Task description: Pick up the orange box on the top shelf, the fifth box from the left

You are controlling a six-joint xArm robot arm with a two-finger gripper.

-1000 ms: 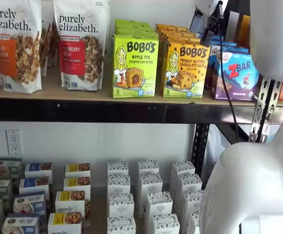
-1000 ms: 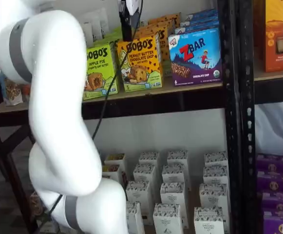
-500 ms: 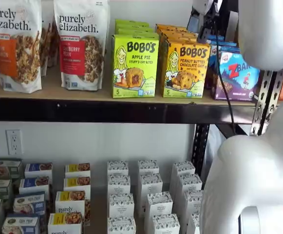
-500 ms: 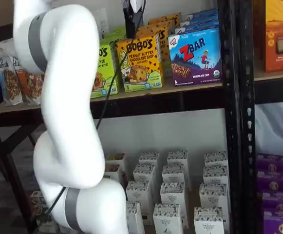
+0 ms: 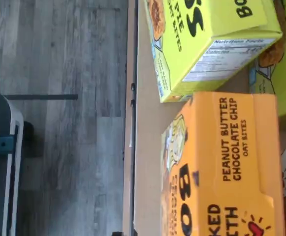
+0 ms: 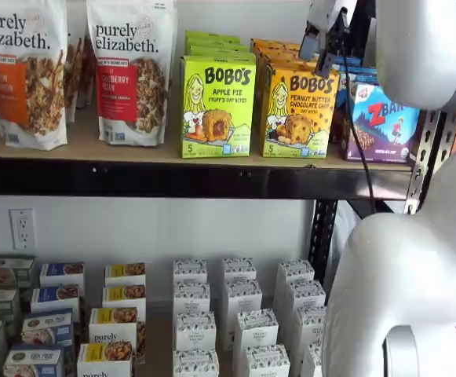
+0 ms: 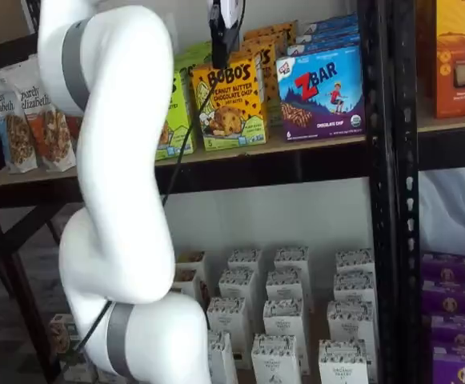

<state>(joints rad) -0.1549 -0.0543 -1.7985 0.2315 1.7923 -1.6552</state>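
The orange box (image 6: 298,110) stands upright at the front of its row on the top shelf (image 6: 133,151), between a lime-green Bobo's carton (image 6: 217,106) and a blue ZBar box (image 6: 384,118). In both shelf views my gripper (image 7: 221,42) hangs just above the orange box (image 7: 230,104), near its top front edge and apart from it. Its black fingers (image 6: 331,39) show side-on and hold nothing, with the jaws spread wide. The wrist view looks down on the orange box's top face (image 5: 221,167), the green carton (image 5: 206,44) and the shelf's front edge (image 5: 133,147).
More orange and green cartons stand in rows behind the front ones. Granola bags (image 6: 129,71) fill the shelf's left part. A black upright (image 7: 384,160) stands right of the ZBar box (image 7: 320,92). Small white cartons (image 6: 235,314) fill the lower shelf. My white arm (image 7: 120,184) blocks part of both shelf views.
The gripper has drifted sideways to stand over the orange box's top. The arm's large white links have swung along with it. No box has moved.
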